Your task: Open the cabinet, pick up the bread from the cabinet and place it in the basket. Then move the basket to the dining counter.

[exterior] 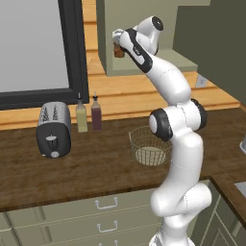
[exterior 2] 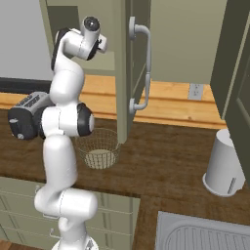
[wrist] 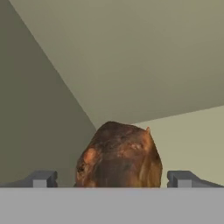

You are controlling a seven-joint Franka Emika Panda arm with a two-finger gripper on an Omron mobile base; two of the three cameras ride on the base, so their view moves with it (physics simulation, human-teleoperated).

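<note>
The cabinet (exterior 2: 123, 68) stands open, its door swung out edge-on with the curved silver handle (exterior 2: 145, 68) facing right. Inside, on the shelf, lies the bread (wrist: 119, 157), a small dark brown loaf, also seen as the bread (exterior: 118, 51). My gripper (wrist: 113, 178) is open around it, one fingertip (wrist: 43, 178) left of the loaf and one right, neither clearly touching. The wire basket (exterior: 149, 144) sits on the wooden counter below, and the basket (exterior 2: 100, 149) holds nothing. The dining counter is out of view.
A toaster (exterior: 54, 129) and two bottles (exterior: 82, 115) stand at the left under a dark-framed window. A white canister (exterior 2: 223, 166) and a sink (exterior 2: 205, 234) lie to the right. Olive drawers (exterior: 105, 204) run below the counter edge.
</note>
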